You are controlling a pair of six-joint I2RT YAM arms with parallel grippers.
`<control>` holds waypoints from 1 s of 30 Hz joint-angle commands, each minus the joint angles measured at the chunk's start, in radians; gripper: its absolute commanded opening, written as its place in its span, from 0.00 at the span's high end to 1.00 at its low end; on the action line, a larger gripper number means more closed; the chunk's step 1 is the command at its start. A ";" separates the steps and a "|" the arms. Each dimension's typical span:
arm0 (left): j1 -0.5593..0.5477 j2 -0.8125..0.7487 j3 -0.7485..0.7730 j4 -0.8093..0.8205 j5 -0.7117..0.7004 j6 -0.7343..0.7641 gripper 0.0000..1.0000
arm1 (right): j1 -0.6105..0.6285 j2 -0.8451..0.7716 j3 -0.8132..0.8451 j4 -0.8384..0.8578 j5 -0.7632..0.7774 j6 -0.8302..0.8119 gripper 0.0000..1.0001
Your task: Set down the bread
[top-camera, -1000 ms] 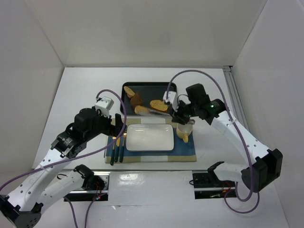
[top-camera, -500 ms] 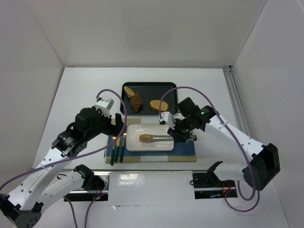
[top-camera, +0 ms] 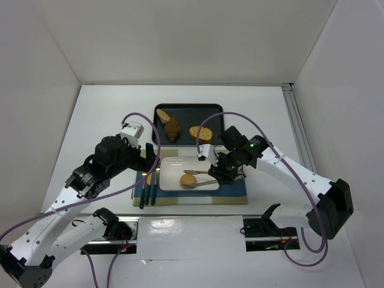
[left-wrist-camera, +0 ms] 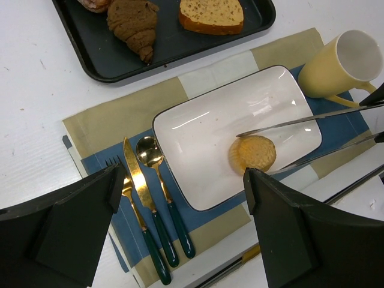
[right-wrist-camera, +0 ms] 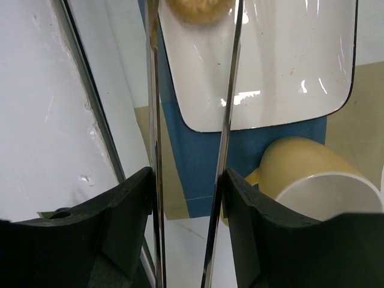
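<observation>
- Bread [left-wrist-camera: 254, 153] lies on the white plate [left-wrist-camera: 204, 126], toward its near edge, about midway across, flat and well inside the rim.
- Right gripper [right-wrist-camera: 186, 180] is clenched around the handles of a pair of metal tongs [left-wrist-camera: 300, 120]. The two long arms reach over the plate and sit either side of the bread.
- Whether the tips are pinching the bread or only flanking it cannot be told from these views.
- Left gripper [left-wrist-camera: 186, 228] hangs spread and empty above the far left corner of the mat, over the cutlery [left-wrist-camera: 147, 155].
- The step in hand looks like the release. Ease the squeeze so the tongs spring apart on both sides at once, or one arm may shove the bread sideways.
- Lift the tips straight up clear of the bread before pulling back, so nothing drags it across the glazed surface.
- The yellow cup [left-wrist-camera: 327, 75] stands just beside the tongs' line, so draw back along the tongs' own length rather than swinging toward it.
</observation>
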State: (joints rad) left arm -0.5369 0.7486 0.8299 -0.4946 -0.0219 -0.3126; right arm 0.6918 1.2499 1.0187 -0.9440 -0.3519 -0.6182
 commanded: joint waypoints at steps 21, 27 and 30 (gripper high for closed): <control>0.006 -0.012 -0.002 0.024 -0.010 0.017 0.00 | -0.289 -0.320 0.011 0.394 0.304 0.100 0.43; 0.006 -0.012 -0.002 0.024 -0.001 0.017 0.00 | -0.645 -0.226 -0.160 0.696 0.358 0.185 0.42; 0.006 -0.021 -0.002 0.024 -0.001 0.017 0.00 | -0.808 -0.131 -0.209 0.782 0.277 0.221 0.43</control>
State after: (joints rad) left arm -0.5369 0.7479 0.8299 -0.4946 -0.0216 -0.3126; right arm 0.0105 1.0534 0.8402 -0.3817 -0.0486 -0.4614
